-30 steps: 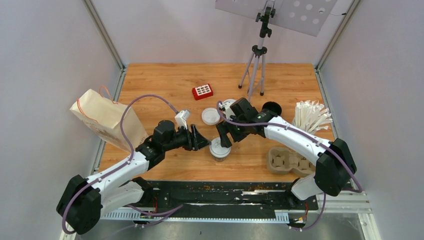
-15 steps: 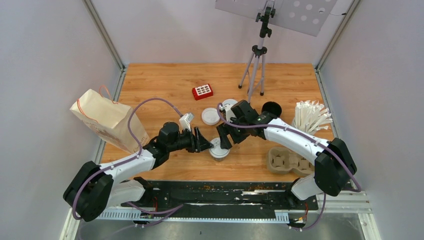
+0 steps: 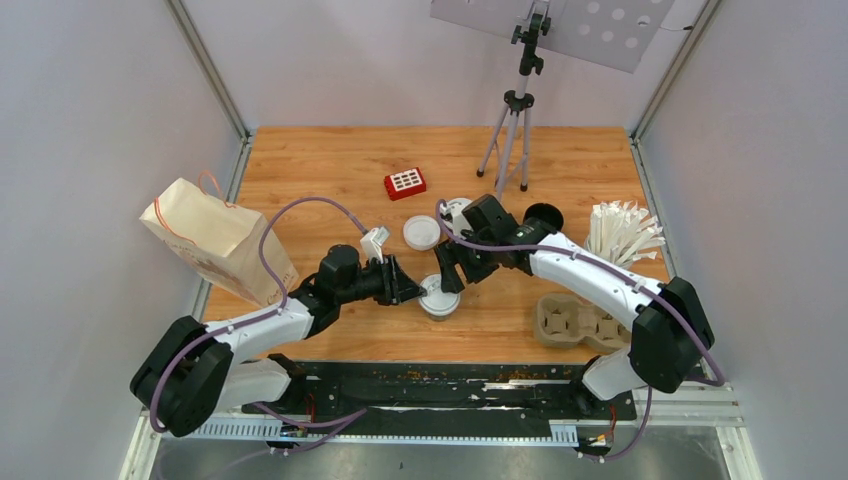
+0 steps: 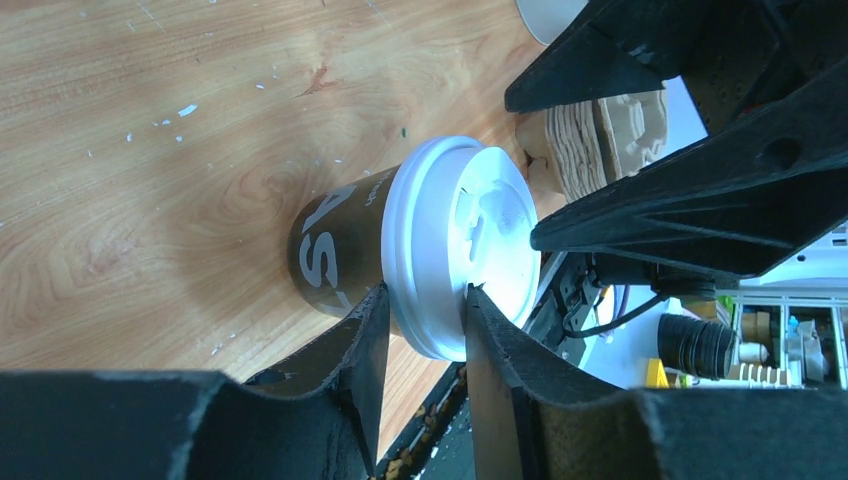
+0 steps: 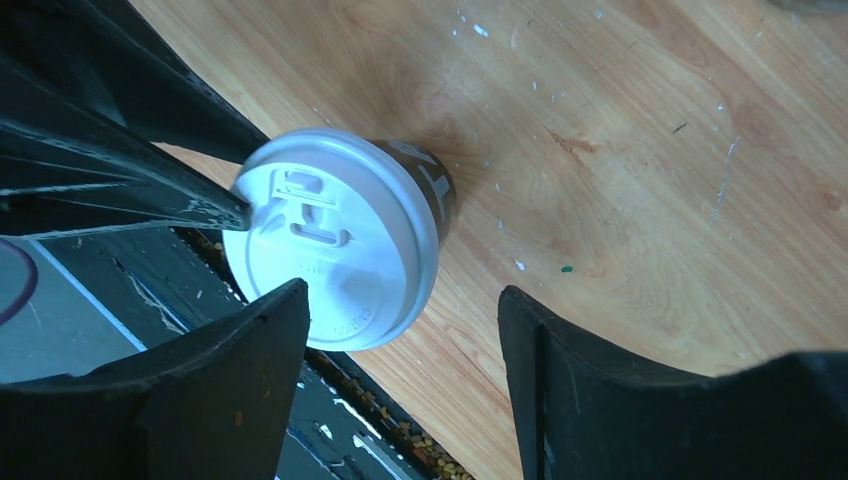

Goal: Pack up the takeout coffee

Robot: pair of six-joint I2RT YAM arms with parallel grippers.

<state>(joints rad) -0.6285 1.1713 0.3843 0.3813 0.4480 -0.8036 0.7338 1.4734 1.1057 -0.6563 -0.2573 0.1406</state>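
One takeout coffee [image 3: 438, 298], a black cup [image 4: 330, 250] with a white lid [image 5: 330, 250], stands upright on the table's near middle. My left gripper [image 3: 412, 293] reaches it from the left. In the left wrist view its fingertips [image 4: 375, 305] pinch the lid's rim, one on top and one under it against the cup wall. My right gripper [image 3: 450, 272] hovers just behind and above the cup, open. In the right wrist view the lid lies by its left finger [image 5: 270, 340], and part of it and some wood show in the gap. A lidless black cup [image 3: 545, 215] stands behind the right arm.
A brown paper bag [image 3: 215, 245] leans at the left edge. A moulded cardboard tray [image 3: 575, 322] sits near right, with a white cup of straws [image 3: 622, 232] behind it. Two loose white lids [image 3: 421, 232], a red box [image 3: 405, 183] and a tripod [image 3: 515, 130] stand farther back.
My left gripper dipped slightly at the cup and its jaws narrowed onto the lid's rim. The right gripper's jaws narrowed slightly and it barely shifted.
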